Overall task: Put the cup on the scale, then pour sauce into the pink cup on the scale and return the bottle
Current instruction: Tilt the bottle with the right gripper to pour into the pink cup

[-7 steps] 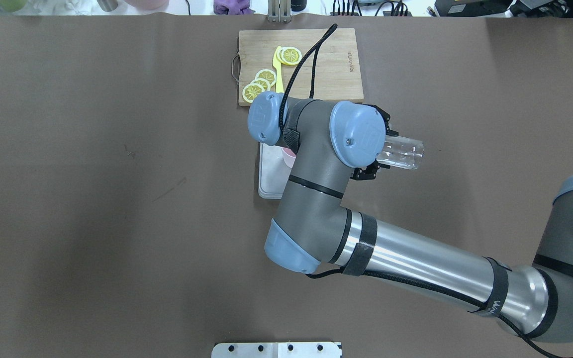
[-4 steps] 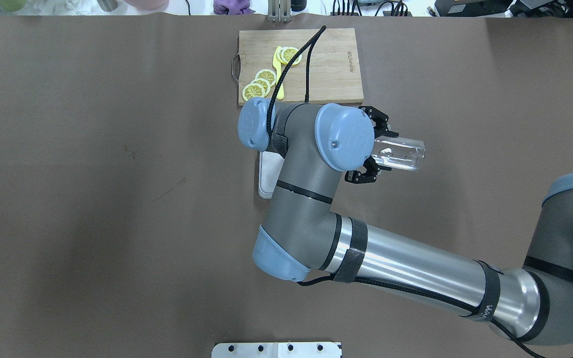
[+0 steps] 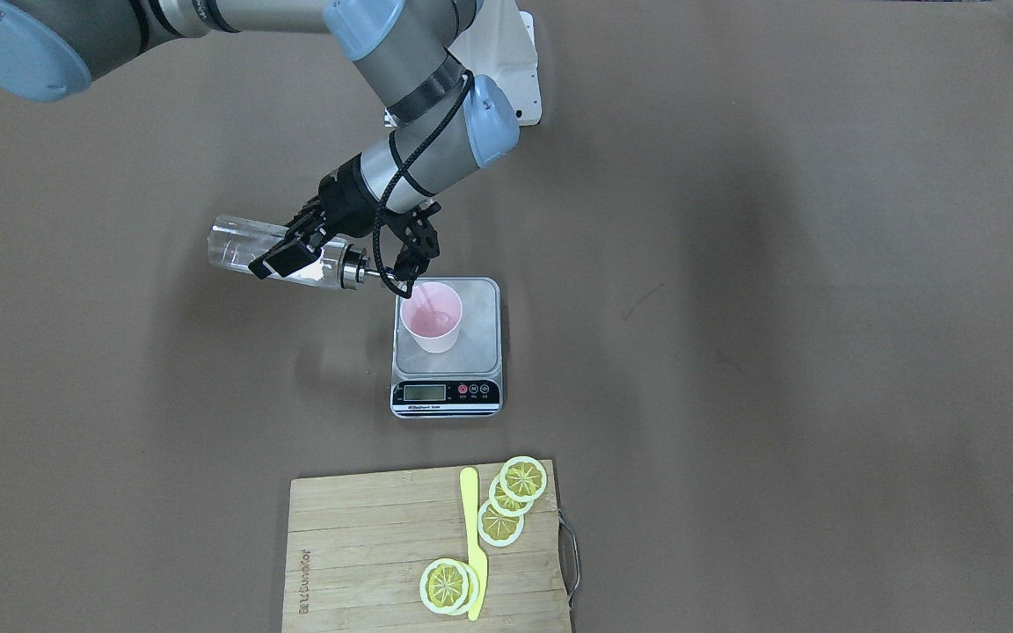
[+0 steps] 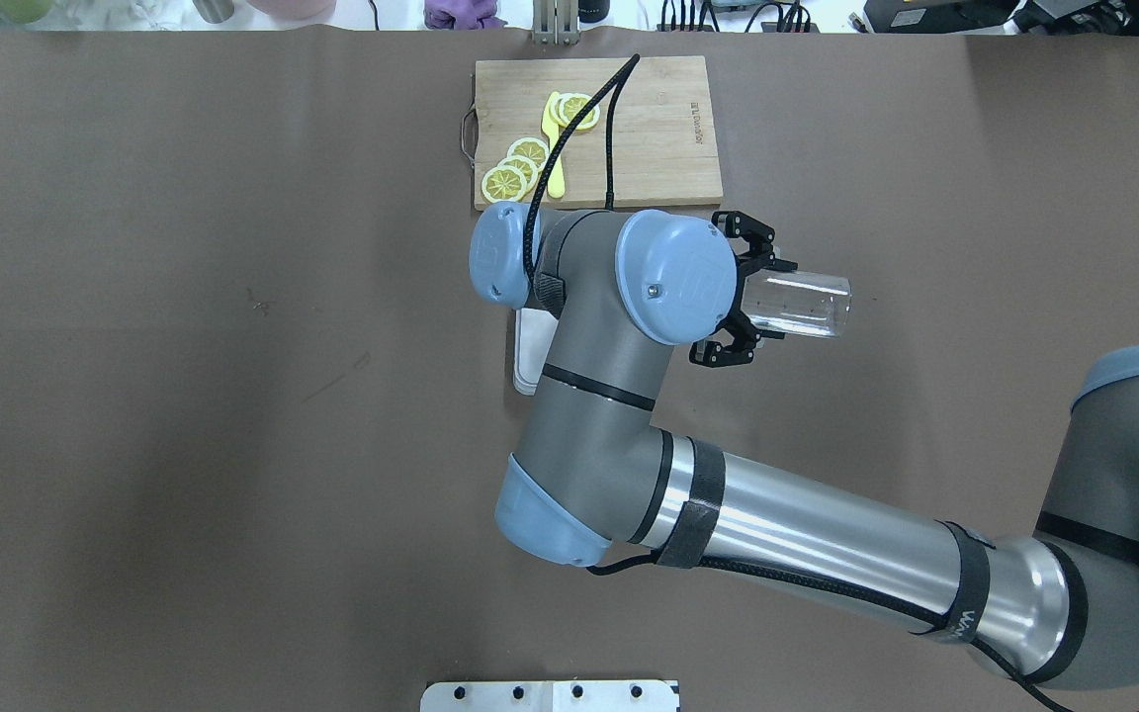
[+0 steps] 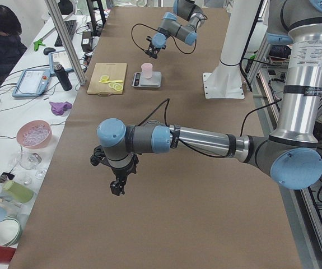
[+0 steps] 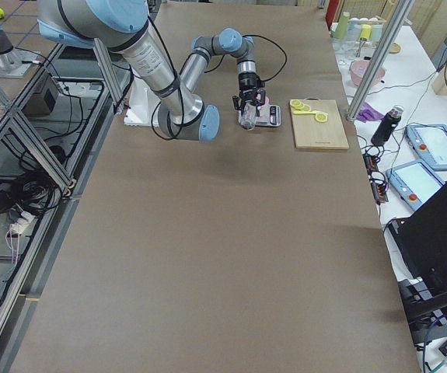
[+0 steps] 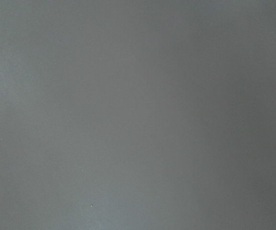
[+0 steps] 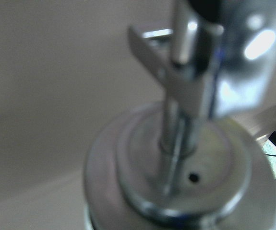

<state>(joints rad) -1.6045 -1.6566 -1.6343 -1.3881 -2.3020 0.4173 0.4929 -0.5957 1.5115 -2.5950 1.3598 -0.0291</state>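
The pink cup stands upright on the scale, on its platform's robot-side right part. My right gripper is shut on the clear glass bottle, held nearly level with its metal spout at the cup's rim. A thin pale streak shows inside the cup below the spout. In the overhead view my right gripper holds the bottle; the arm hides the cup and most of the scale. The right wrist view shows the blurred cap. My left gripper hangs over bare table; it is open.
A wooden cutting board with lemon slices and a yellow knife lies beyond the scale, also in the overhead view. The left wrist view shows only brown table cover.
My right wrist has shifted left over the scale, so the cup's rim is now hidden in the overhead view. The bottle stays gripped; its base has swung slightly right.
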